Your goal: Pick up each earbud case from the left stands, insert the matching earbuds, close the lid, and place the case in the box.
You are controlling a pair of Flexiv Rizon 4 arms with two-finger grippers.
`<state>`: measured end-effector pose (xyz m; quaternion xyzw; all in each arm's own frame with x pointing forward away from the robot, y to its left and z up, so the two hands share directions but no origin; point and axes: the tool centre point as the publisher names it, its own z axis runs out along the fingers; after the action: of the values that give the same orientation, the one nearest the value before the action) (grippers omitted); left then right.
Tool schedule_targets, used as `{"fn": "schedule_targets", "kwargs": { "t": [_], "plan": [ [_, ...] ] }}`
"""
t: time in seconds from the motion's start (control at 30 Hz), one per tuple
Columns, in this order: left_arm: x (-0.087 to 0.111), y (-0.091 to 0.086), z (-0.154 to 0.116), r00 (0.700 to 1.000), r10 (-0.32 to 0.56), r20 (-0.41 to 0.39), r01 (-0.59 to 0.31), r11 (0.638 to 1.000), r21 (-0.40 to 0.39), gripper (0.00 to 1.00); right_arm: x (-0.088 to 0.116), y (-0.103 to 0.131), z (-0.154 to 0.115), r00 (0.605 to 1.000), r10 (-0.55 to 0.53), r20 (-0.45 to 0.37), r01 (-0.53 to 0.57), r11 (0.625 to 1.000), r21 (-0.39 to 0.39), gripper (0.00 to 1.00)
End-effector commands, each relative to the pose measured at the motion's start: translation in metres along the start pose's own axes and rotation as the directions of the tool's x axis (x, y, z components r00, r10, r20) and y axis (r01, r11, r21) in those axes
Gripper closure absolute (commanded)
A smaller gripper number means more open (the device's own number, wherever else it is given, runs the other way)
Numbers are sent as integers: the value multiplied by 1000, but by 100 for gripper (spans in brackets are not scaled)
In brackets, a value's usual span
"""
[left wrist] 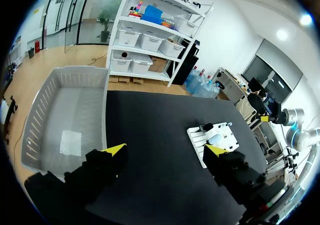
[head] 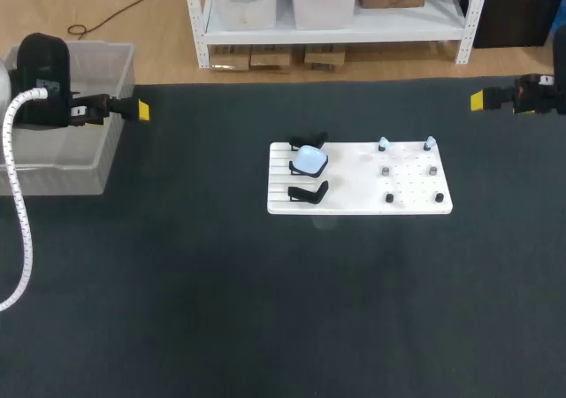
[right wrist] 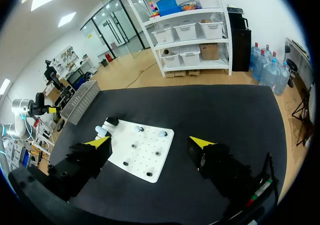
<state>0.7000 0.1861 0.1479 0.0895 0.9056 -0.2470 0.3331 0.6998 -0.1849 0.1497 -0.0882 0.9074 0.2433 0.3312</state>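
A pale blue earbud case (head: 309,159) rests on the middle black stand at the left end of a white board (head: 354,186) in mid-table. The lower stand (head: 308,193) holds nothing. Two pale blue earbuds (head: 383,143) (head: 430,141) sit on the board's far pegs. My left gripper (head: 141,110) hangs open over the table's far left, beside the box (head: 113,141). My right gripper (head: 478,100) is open at the far right. Both are well away from the board. In the left wrist view the case (left wrist: 216,133) lies beyond the right-hand fingertip. The right gripper (right wrist: 150,141) looks onto the case (right wrist: 102,130).
The box (left wrist: 106,110) is a pale ribbed plastic bin at the table's left edge, with only a flat clear bag inside. Several small black pegs (head: 389,198) stand on the board's right half. Dark tabletop surrounds the board on all sides.
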Motion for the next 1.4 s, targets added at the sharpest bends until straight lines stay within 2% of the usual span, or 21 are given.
{"fn": "schedule_targets", "kwargs": {
  "t": [0.03, 0.67, 0.8, 0.93, 1.07, 1.13, 1.23, 1.4],
  "plan": [
    [-1, -1, 0, 1000, -1, -5, 1, 1000, -6, 0, 0, 0, 0, 1000, 0, -1, 0, 1000, 1, 0],
    [0, -2, -1, 1000, 13, -6, -13, 1000, 11, 0, 0, 0, 0, 1000, 0, -1, 0, 1000, 1, 0],
    [0, -7, -1, 998, 57, 1, -57, 997, 46, 0, 0, 0, 0, 1000, 0, -1, 0, 1000, 1, 0],
    [-2, -14, -1, 988, 155, 22, -156, 983, 100, 0, 0, 0, 0, 1000, 0, -1, 0, 1000, 1, 0],
    [-4, -22, -1, 949, 308, 64, -315, 933, 175, 0, 0, 0, 0, 1000, 0, -1, 0, 1000, 1, 0],
    [-6, -26, -2, 914, 394, 93, -404, 880, 248, 0, 0, 0, 0, 1000, 0, -1, 0, 1000, 1, 0],
    [-13, -32, -2, 865, 488, 113, -499, 820, 280, 0, 0, 0, 0, 1000, 0, -1, 0, 1000, 1, 0],
    [-22, -41, 0, 787, 600, 143, -607, 712, 353, 0, 0, 0, 0, 1000, 0, -1, 0, 1000, 1, 0]
  ]
}}
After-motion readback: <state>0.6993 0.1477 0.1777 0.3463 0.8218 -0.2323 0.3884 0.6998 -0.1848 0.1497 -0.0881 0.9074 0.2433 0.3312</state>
